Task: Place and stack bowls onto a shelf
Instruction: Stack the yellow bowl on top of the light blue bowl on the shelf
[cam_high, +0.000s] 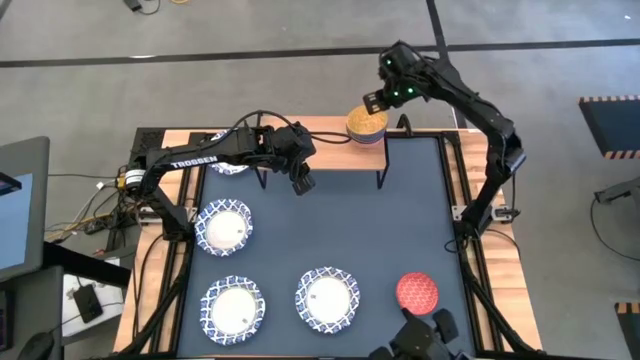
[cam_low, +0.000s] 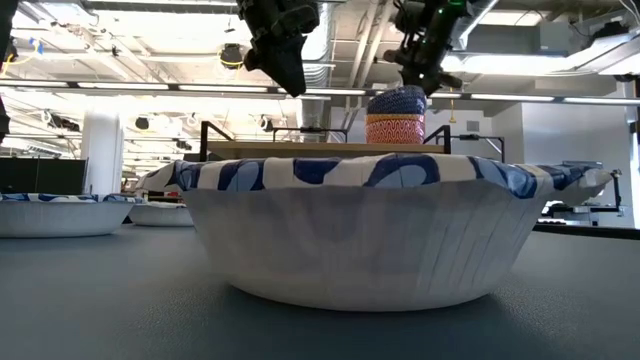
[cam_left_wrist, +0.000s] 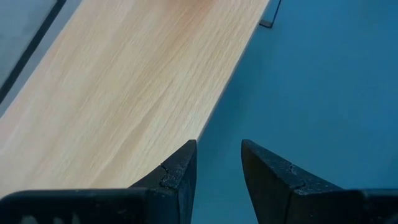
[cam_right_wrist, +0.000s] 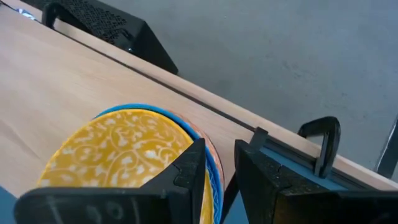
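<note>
The shelf (cam_high: 320, 137) is a light-wood board on black legs at the table's far side. On its right end stands a stack of small bowls (cam_high: 367, 122), (cam_low: 396, 115); the top bowl (cam_right_wrist: 118, 155) shows a yellow patterned inside. My right gripper (cam_high: 372, 103), (cam_right_wrist: 219, 155) is at the stack's far rim, its fingers close together. My left gripper (cam_high: 302, 182), (cam_left_wrist: 219, 162) hovers over the shelf's near edge (cam_left_wrist: 211, 112), narrowly open and empty. White blue-rimmed bowls (cam_high: 224, 226), (cam_high: 232, 307), (cam_high: 327, 297) and a red bowl (cam_high: 417, 291) rest on the table. My right gripper has the top bowl's rim (cam_right_wrist: 210, 186) between its fingers, one finger (cam_right_wrist: 189, 171) over the yellow inside and the other outside. It comes slanting down from the far side. The bowl sits nested upright in the stack on the shelf.
Another white bowl (cam_high: 230, 165) lies partly under my left arm at the table's far left. In the low view a white bowl (cam_low: 365, 230) fills the foreground. A black clamp (cam_right_wrist: 323, 146) sits at the table's far edge behind the shelf. The shelf's left and middle (cam_left_wrist: 124, 93) are bare wood.
</note>
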